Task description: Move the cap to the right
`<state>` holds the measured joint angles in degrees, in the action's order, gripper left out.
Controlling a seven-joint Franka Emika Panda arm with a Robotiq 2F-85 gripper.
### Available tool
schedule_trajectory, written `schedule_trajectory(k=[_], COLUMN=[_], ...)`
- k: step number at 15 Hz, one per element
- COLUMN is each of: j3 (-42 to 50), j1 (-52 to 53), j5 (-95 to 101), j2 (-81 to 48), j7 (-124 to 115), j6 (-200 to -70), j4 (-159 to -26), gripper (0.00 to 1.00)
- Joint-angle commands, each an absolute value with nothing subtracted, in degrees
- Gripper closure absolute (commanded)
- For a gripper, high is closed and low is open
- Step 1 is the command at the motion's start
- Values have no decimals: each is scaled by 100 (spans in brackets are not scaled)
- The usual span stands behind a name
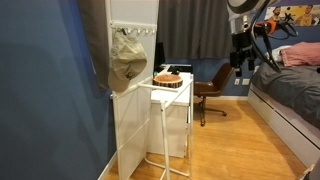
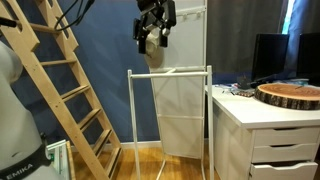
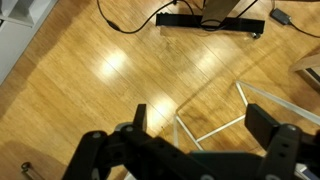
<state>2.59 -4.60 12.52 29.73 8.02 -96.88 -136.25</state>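
An exterior view showed the olive-khaki fabric cap (image 1: 125, 58) hanging limp from a hook on the tall white pegboard panel (image 1: 135, 14), just above and beside the edge of the white bench (image 1: 170, 93) that met the panel. On the bench top, near that same edge, sat a round slice of bark-rimmed wood (image 1: 168, 78).

The black Robotiq gripper (image 1: 240, 62) hung high in the air, well beyond the bench's opposite edge and well apart from the cap. In the wrist view the jaws stood wide apart with nothing but plank floor between them, and part of the free-standing white rack (image 3: 215, 125) lay below.

The step in hand looked to be the approach. To do it well, the gripper would likely need to travel across above the bench, staying high enough to clear the wood slice, then meet the cap at hook height. Pinching a thick fold of the crown would probably grip better than the loose brim. The cap would likely need lifting off its hook before any sideways move, or the fabric might snag.
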Motion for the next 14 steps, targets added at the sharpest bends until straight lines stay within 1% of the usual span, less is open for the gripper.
schedule_trajectory(k=[1,4,9,14], j3=[322,169,-269,-531], j1=[-381,-189,517,1083], j5=[1278,1282,1075,389], j2=[2971,2871,2724,2453], j7=[773,866,971,977], j6=[-9670,-9675,-9831,-10621], j4=[-13614,-13486,-13192,-12748], gripper=[0,0,0,0])
